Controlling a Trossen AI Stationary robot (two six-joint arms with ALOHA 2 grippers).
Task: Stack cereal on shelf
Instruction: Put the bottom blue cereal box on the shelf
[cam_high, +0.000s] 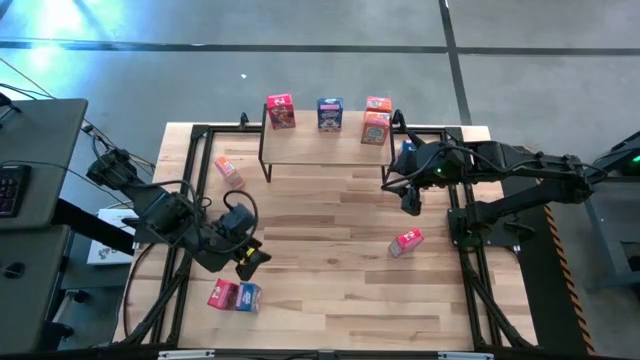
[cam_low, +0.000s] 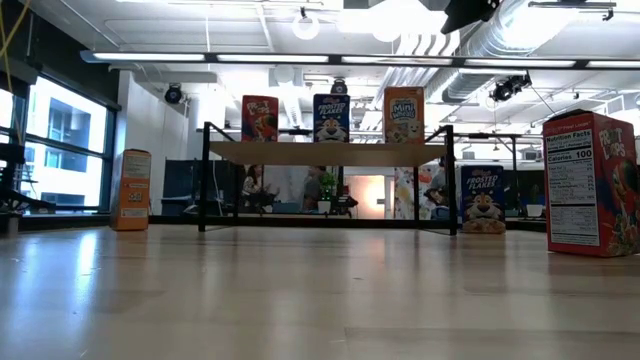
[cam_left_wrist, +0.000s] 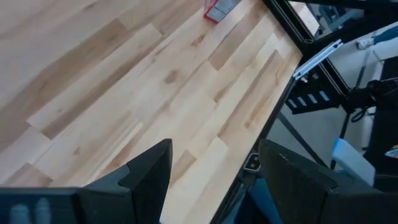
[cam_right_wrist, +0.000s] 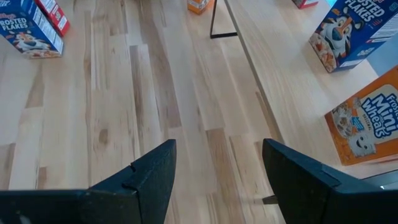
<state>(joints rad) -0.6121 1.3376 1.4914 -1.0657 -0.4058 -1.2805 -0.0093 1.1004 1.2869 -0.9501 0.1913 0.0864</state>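
At the left of the tabletop (cam_high: 330, 300), the left gripper (cam_high: 247, 262) hovers high near the front, its fingers (cam_left_wrist: 149, 177) spread wide with nothing between them. Just in front of it a pink-red box (cam_high: 222, 294) and a blue box (cam_high: 248, 296) lie touching each other. An orange box (cam_high: 229, 170) lies near the shelf's left legs. On the shelf (cam_high: 325, 145) stand a red Froot Loops box (cam_high: 281, 111), a blue Frosted Flakes box (cam_high: 330, 113) and an orange Mini Wheats box (cam_high: 376, 127), with a second orange box (cam_high: 378, 104) behind it. Another pink-red box (cam_high: 406, 241) lies well apart on the tabletop's right half. The right gripper (cam_high: 410, 204) hangs by the shelf's right end, fingers (cam_right_wrist: 158, 171) wide apart and empty, beside a blue box (cam_high: 407, 150).
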